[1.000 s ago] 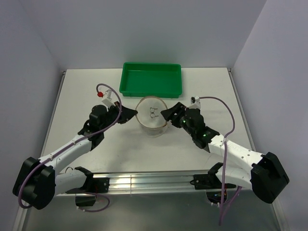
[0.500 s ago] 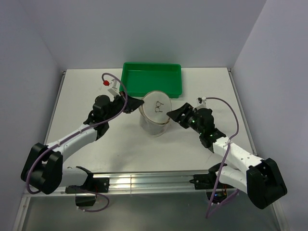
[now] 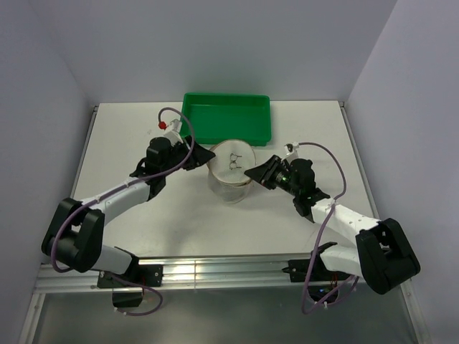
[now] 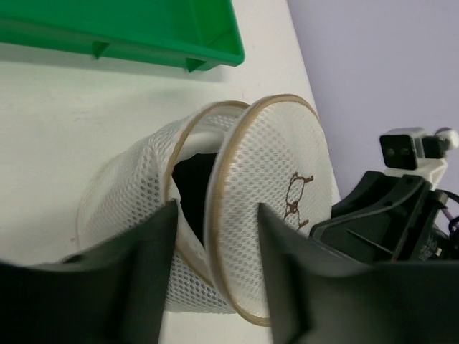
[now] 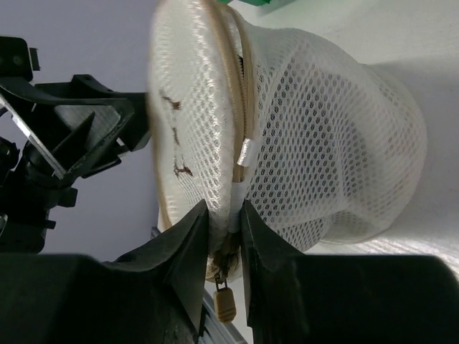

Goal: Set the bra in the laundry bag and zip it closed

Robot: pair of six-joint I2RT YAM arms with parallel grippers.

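White mesh laundry bag, just before the green tray with the black bra inside, is pinched at its zip rim by the right gripper, apparently to steady it, while the left gripper's 2 fingers stand spread astride the gaping lid.

No legible text, laundry bag included

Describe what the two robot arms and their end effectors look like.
The left arm and right arm are alike: white tubular links, bulky black joints. A mauve cable loops along each; a red cap tops the left wrist. The left end effector and right end effector each have two broad matte black fingers.
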